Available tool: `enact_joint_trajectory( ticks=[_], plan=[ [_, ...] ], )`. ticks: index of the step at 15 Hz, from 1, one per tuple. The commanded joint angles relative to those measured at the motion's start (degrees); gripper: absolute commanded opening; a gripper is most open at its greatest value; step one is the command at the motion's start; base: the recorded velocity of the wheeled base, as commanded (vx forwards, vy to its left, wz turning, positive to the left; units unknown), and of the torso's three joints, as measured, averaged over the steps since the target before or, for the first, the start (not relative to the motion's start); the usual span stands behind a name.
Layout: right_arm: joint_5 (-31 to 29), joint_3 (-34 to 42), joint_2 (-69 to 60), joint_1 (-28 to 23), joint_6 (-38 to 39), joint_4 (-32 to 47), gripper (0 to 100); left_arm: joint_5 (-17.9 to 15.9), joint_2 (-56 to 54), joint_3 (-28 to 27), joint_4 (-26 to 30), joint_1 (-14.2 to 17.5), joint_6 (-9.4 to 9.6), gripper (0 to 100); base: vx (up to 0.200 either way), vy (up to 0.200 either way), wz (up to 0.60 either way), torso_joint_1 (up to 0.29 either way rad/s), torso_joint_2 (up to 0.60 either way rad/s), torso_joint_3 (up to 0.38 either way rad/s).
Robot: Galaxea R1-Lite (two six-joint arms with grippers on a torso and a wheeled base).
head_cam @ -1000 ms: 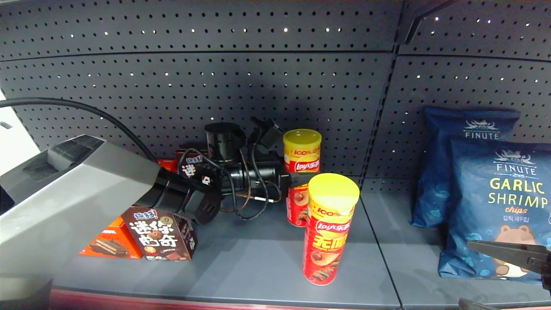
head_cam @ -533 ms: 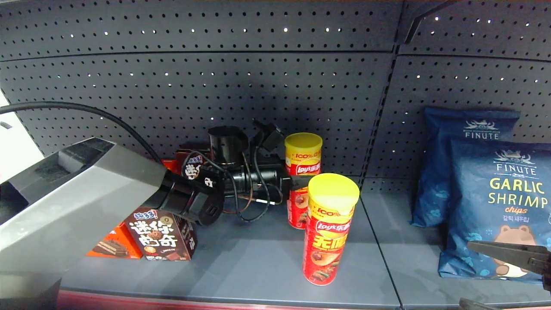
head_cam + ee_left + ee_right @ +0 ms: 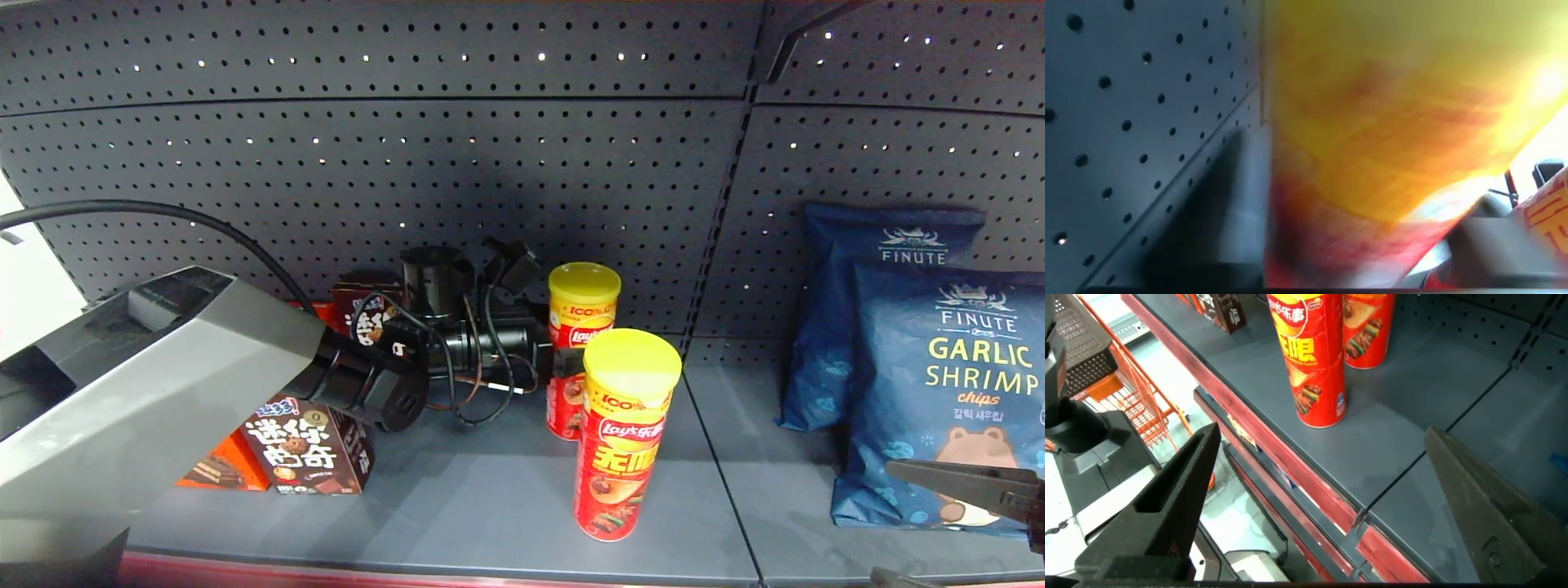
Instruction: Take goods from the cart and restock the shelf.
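A red chip can with a yellow lid (image 3: 583,314) stands upright at the back of the grey shelf (image 3: 490,498), near the pegboard. My left gripper (image 3: 563,359) is opening at its side at mid height. In the left wrist view the same can (image 3: 1396,122) is very close. A second, identical can (image 3: 627,433) stands free in front of it and slightly to the right, near the shelf edge; in the right wrist view this front can (image 3: 1313,359) stands before the back can (image 3: 1369,331). My right gripper (image 3: 882,518) hangs open at the lower right, off the shelf front.
Blue chip bags (image 3: 947,384) stand on the right shelf section. A brown cookie box (image 3: 306,445) and an orange box (image 3: 216,469) sit at the left, more boxes behind my left arm. An orange cart (image 3: 1135,416) stands below the shelf's red front strip (image 3: 1290,490).
My left gripper has carried the back chip can a little to the right and lower; it now sits closer behind the front can. The right gripper has stayed still.
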Motion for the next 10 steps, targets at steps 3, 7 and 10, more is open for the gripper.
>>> enact_joint_trajectory(
  ticks=[3, 7, 10],
  plan=[
    [-0.05, 0.46, 0.01, -0.03, 0.01, -0.02, 100, 0.06, 0.02, 0.35, -1.49, -0.16, -0.12, 100, 0.0, 0.0, 0.0, 0.0, 0.0, 0.0],
    [-0.14, 0.81, 0.71, -0.12, 0.01, 0.07, 100, 0.24, -2.79, 5.71, -4.22, -0.34, -0.12, 100, 0.0, 0.0, 0.0, 0.0, 0.0, 0.0],
    [-0.14, 0.81, 1.85, -0.12, 0.01, -0.02, 100, 0.32, -5.25, 10.2, -6.77, 0.1, -0.21, 100, 0.0, 0.0, 0.0, 0.0, 0.0, 0.0]
  ],
)
